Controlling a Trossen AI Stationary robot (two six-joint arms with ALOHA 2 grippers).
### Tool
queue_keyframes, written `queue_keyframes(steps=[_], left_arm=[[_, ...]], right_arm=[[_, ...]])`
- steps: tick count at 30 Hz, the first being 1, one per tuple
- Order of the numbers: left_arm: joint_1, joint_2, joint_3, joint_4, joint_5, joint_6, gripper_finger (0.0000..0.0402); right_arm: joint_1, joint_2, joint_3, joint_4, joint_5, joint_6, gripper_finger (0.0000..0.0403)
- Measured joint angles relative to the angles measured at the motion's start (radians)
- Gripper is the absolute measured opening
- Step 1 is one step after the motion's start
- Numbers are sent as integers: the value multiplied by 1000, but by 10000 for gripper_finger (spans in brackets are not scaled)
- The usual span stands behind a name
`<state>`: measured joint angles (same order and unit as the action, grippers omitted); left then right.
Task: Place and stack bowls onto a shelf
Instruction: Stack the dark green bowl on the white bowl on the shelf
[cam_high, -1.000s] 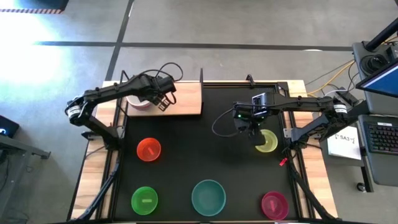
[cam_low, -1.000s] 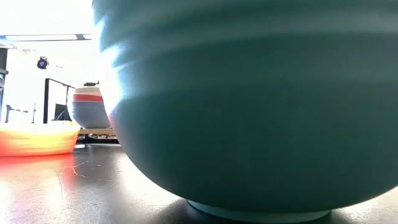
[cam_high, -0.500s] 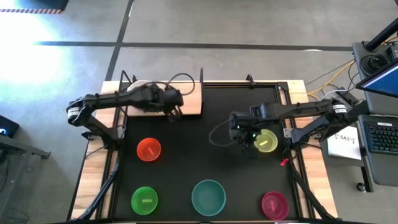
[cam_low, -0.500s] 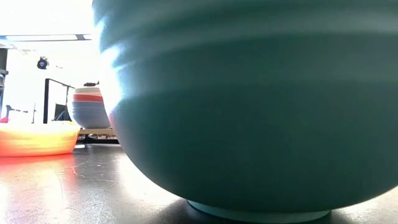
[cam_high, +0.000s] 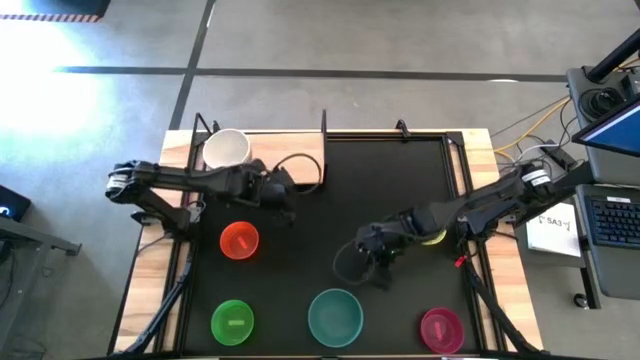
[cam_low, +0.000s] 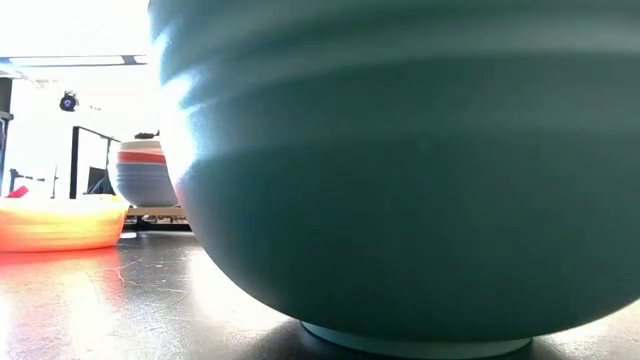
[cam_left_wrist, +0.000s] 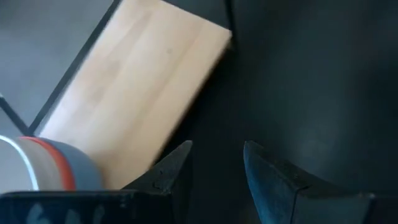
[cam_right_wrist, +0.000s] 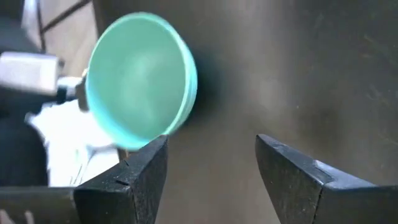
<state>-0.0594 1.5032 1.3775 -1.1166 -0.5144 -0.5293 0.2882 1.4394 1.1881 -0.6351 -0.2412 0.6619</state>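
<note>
Teal bowl (cam_high: 335, 315) sits just ahead of the right gripper (cam_high: 378, 268) (fingers spread, empty); left gripper (cam_high: 281, 191) likewise parted.

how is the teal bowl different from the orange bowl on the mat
The teal bowl is larger across than the orange bowl. The teal bowl sits at the mat's near edge, in the middle, between the green and magenta ones; the orange bowl sits farther back on the left, closer to the shelf. The right gripper is near the teal bowl; the left gripper is nearer the orange one. Both stand upright, empty, unstacked.
</note>
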Motion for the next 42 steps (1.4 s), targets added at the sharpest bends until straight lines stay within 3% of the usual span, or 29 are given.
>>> queue_keyframes(steps=[8,17,30,35,42], left_arm=[[-130,0,-6,0,-11,-68,125],[-216,0,-7,-8,-46,-115,125],[-222,0,-11,-7,-53,-136,125],[-222,0,-11,-7,-53,-135,125],[-222,0,-11,-5,-53,-128,125]], right_arm=[[99,98,-21,104,137,182,228],[153,209,-22,231,138,236,228],[153,283,-22,261,147,205,224],[153,301,-22,265,147,201,181],[153,339,-20,288,133,152,66]])
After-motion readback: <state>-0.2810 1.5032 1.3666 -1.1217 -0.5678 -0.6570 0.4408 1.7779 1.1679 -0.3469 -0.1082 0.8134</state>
